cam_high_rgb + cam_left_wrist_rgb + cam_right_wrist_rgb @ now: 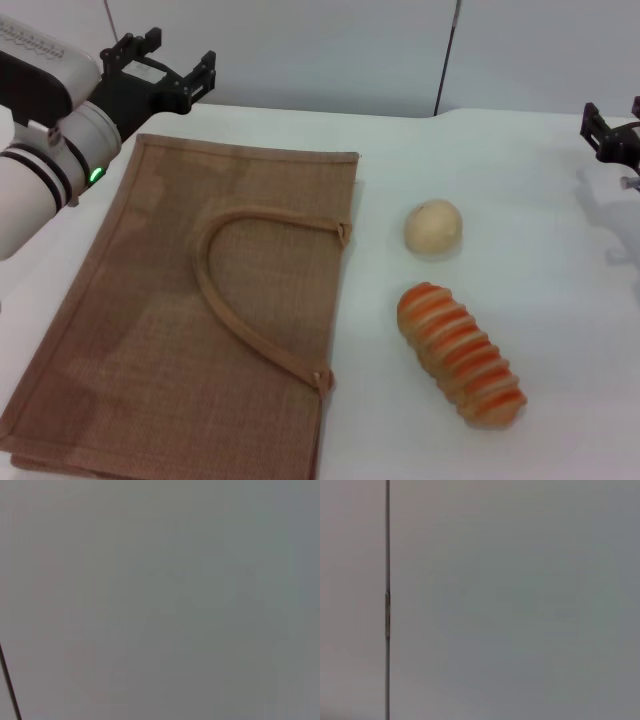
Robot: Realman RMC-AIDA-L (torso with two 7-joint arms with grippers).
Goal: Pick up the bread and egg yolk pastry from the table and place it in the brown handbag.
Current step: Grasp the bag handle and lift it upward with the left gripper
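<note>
The bread (460,355), a ridged orange-and-cream striped loaf, lies on the white table (530,210) at front right. The egg yolk pastry (433,226), a pale round ball, sits just behind it. The brown handbag (150,330) lies flat to their left, with its looped handle resting on top. My left gripper (172,62) is open and empty, raised above the bag's far left corner. My right gripper (612,122) is open and empty at the far right edge, partly cut off. Both wrist views show only a plain grey wall.
A grey panelled wall (330,50) stands behind the table's far edge. Bare table surface lies between the bag and the two food items, and to the right of them.
</note>
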